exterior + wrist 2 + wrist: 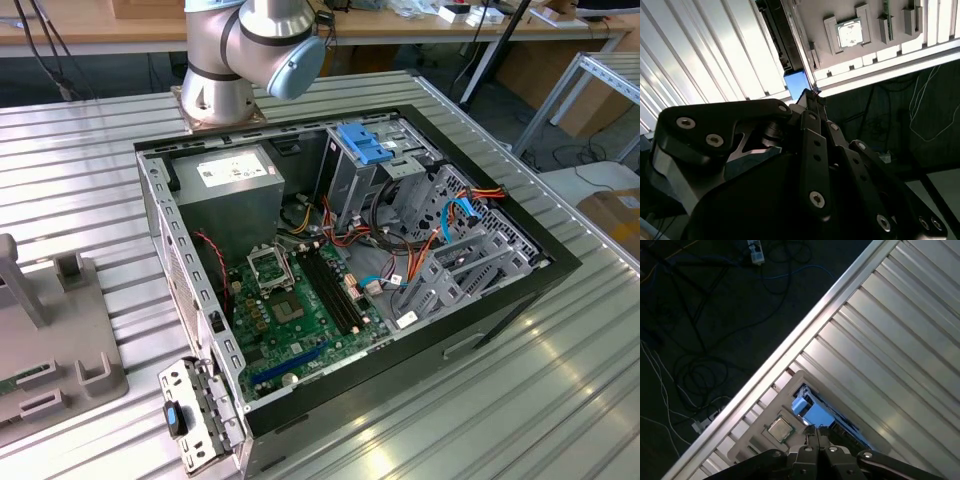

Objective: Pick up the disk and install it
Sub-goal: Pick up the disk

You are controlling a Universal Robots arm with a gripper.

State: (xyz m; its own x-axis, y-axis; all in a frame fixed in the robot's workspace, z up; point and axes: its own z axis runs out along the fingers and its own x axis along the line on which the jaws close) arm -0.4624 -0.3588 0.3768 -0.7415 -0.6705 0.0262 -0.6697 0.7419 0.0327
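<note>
The disk [812,412] shows in the first wrist view as a bright blue carrier end with a dark body behind it, standing in a pale grey fixture tray [757,442] on the ribbed table. In the second wrist view the disk [797,84] is edge-on, with its blue end nearest me. My gripper [815,430] hangs well above it, black fingers pressed together and nothing between them. In the second wrist view the gripper [814,93] lines up with the blue end. The arm's base [222,75] stands behind the open computer case [480,325].
A processor chip [780,428] lies in the tray beside the disk. Inside the case an upright grey bay carries a blue latch [365,146], with cables and a motherboard [300,310] around it. The table edge [805,330] drops to a floor strewn with cables.
</note>
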